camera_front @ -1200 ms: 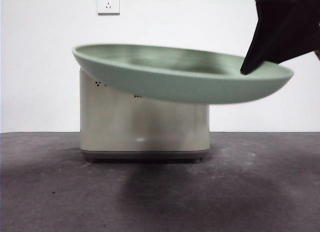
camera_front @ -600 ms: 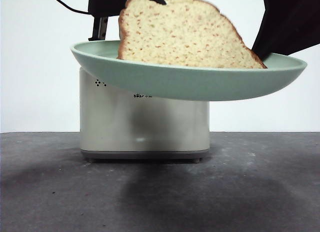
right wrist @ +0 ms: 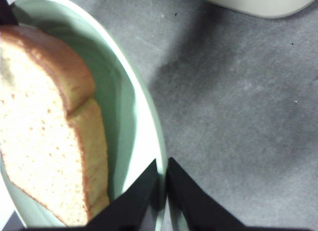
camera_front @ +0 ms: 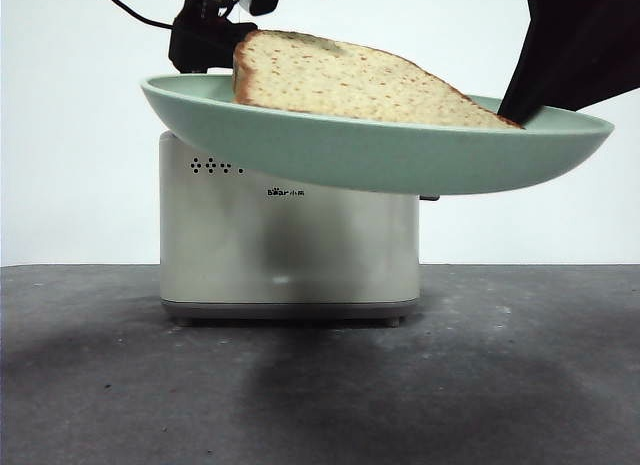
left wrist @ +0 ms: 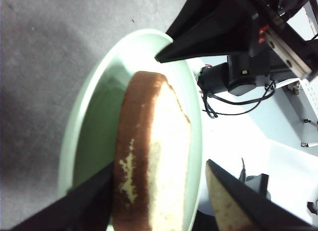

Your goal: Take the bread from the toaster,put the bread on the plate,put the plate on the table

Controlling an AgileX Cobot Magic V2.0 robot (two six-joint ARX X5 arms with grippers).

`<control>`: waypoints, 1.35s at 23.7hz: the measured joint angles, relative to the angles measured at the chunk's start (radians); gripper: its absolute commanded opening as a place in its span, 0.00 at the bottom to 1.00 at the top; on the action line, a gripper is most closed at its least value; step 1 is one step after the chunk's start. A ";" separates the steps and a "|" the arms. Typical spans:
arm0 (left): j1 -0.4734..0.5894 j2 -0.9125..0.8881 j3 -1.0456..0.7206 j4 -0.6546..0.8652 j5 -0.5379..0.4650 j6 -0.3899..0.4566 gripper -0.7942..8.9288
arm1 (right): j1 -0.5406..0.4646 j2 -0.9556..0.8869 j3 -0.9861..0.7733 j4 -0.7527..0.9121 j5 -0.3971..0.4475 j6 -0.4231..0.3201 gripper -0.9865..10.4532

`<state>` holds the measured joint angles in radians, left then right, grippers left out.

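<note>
The pale green plate hangs in the air in front of the cream toaster. My right gripper is shut on its right rim, and the right wrist view shows the jaws pinching the rim. The bread lies tilted in the plate, its domed crust end raised at the left. My left gripper hovers just above that end. In the left wrist view it is open, its jaws straddling the bread, the right jaw clear of it.
The dark grey table stretches under the raised plate, which casts a shadow on it. The toaster stands at the back middle against a white wall. A corner of the toaster shows in the right wrist view.
One second ago the plate was bare. The bread then came down into it, held steeply, and now lies flatter. The left gripper has moved down and let go of the slice.
</note>
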<state>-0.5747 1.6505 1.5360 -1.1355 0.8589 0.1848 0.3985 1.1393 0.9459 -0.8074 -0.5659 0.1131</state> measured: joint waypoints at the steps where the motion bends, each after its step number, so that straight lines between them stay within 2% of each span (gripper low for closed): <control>1: 0.000 0.000 0.015 -0.008 0.000 0.000 0.39 | 0.000 0.000 0.000 0.000 0.000 0.000 0.09; 3: 0.000 0.000 0.049 -0.039 -0.017 0.000 0.39 | 0.000 0.000 0.000 -0.001 0.000 0.000 0.09; 9: -0.007 0.000 0.169 -0.132 -0.173 0.016 0.39 | 0.000 0.000 0.000 -0.004 0.000 0.000 0.09; 14: -0.008 -0.012 0.207 -0.164 -0.185 0.026 0.37 | 0.000 0.019 0.000 -0.002 0.016 0.000 0.09; 19: -0.008 -0.123 0.208 -0.170 -0.195 0.031 0.36 | 0.000 0.151 0.000 0.067 0.025 0.003 0.09; 32: -0.008 -0.347 0.210 -0.166 -0.341 0.031 0.36 | 0.000 0.408 0.000 0.258 0.001 0.047 0.09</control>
<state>-0.5831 1.3037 1.7462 -1.3010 0.5175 0.2157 0.3981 1.5475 0.9459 -0.5495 -0.5648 0.1596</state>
